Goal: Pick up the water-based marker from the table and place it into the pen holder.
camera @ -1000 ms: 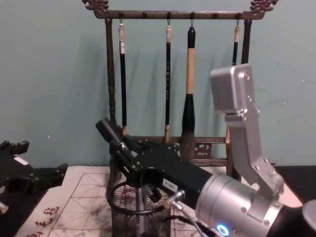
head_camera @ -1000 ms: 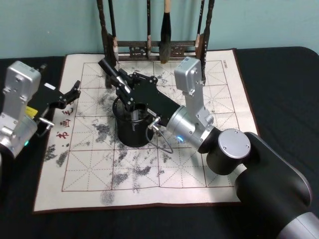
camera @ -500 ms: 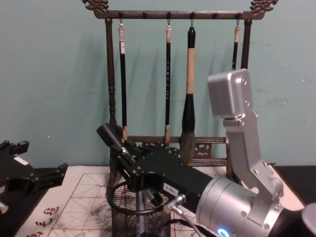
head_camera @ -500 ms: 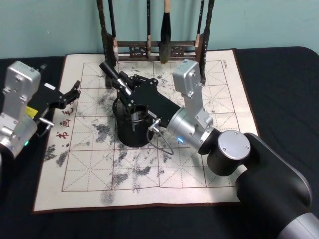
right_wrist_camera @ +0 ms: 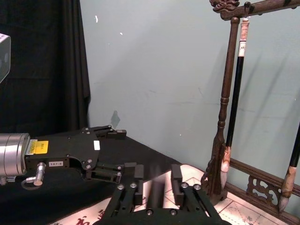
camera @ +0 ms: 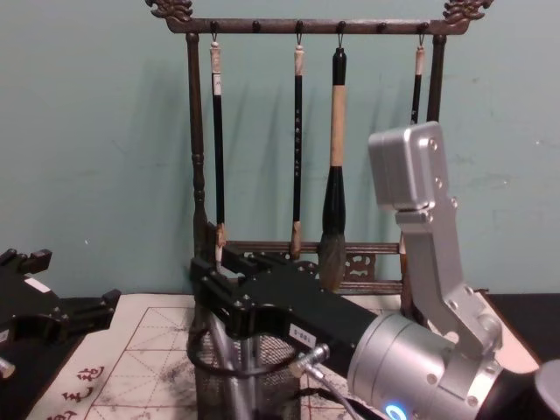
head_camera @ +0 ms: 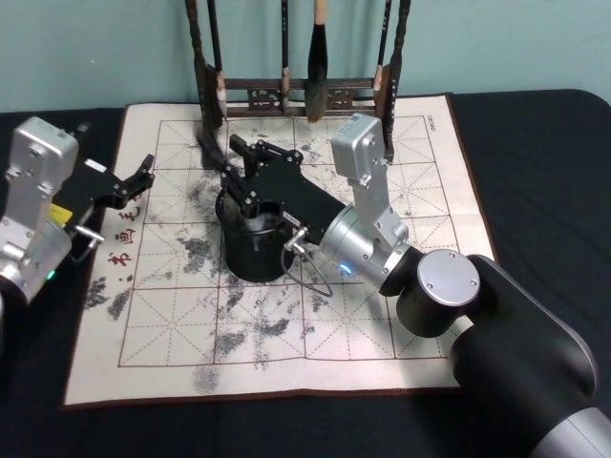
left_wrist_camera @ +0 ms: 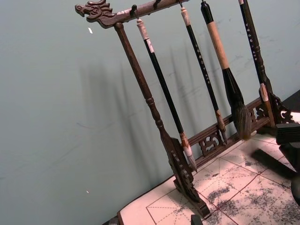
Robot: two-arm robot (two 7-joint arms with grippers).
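right gripper (head_camera: 241, 175) over the holder (head_camera: 250, 240) at frame centre, jaws spread. marker (camera: 222, 357) stands inside the holder. left gripper (head_camera: 138, 178) idle at left, jaws apart.

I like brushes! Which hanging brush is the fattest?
The third brush from the left on the rack. It has a tan handle and a big dark bushy tip; the other three are thin and dark.

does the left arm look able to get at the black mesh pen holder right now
Probably not cleanly: the right gripper hangs directly over the black wire-mesh pen holder, covering its mouth, while the left gripper sits off to the side.
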